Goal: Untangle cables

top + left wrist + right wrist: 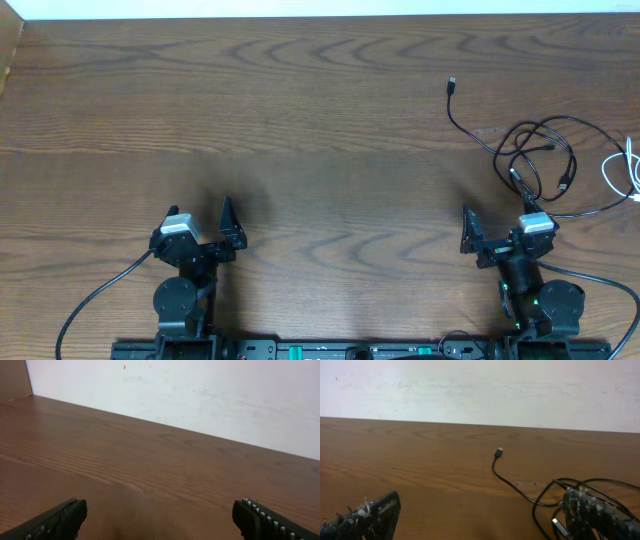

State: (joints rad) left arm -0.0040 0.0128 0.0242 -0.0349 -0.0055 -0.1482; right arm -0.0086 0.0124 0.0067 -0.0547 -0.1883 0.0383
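Cables lie at the right side of the surface (300,100). The black cord (537,152) is piled in overlapping loops just ahead of the right pincer (500,222), with one plug tail trailing toward the far edge. The white cord (612,170) sits at the right border, partly cut off. Both pincers stand fully open and hold nothing; the left pincer (200,215) is well apart from either cord.

The step in hand looks like the first reach. It should go best if the right pincer takes a single outer strand or the free plug tail, not the crossings mid-pile. Drawing it out low and slowly should let the loops slide open rather than cinch.

Only the overhead view shows the white cord and the whole pile. The right wrist view shows the plug tail clearly, with strands passing well below one finger, not touching it. The left wrist view shows only bare wood and wall.
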